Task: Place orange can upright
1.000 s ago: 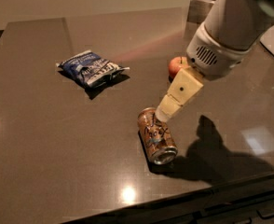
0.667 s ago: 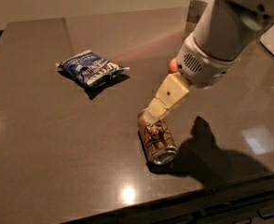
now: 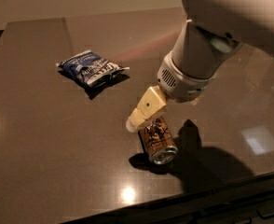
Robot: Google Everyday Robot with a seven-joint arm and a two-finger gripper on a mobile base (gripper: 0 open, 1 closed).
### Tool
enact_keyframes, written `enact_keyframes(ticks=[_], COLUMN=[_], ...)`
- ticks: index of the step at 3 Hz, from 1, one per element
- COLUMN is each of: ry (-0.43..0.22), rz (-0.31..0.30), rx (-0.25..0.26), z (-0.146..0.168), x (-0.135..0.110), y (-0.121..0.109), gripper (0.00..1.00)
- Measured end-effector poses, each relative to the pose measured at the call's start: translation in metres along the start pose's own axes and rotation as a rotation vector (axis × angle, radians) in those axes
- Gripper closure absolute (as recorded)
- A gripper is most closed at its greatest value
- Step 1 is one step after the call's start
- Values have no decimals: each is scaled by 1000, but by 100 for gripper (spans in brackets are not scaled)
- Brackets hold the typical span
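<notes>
Dark tabletop (image 3: 44,139) bears the orange can (image 3: 158,140), lettering unreadable, hand (image 3: 139,122) above.

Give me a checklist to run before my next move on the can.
1. Can upright: not ok. It lies on its side, silver end toward the table's front edge.
2. Gripper at the can: ok. It sits at the can's far end, on the upper left.
3. Grip on the can: cannot tell. Contact is not visible.
4. Bag out of the way: ok. It lies well apart, back and to the left.
5. Can fully on the table: ok, though it is fairly near the front edge, so stand it with care.
</notes>
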State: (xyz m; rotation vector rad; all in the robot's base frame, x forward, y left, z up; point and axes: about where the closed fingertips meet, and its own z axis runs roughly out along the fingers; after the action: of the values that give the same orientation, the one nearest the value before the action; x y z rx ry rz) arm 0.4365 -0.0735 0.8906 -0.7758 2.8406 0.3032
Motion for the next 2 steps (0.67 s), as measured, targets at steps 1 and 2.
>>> enact_keyframes(ticks=[1,2], ry=[16,30], rz=[22,36], rx=[-6,-5], z=[15,27], x=[-3,-9], y=[9,16], gripper=[0,0])
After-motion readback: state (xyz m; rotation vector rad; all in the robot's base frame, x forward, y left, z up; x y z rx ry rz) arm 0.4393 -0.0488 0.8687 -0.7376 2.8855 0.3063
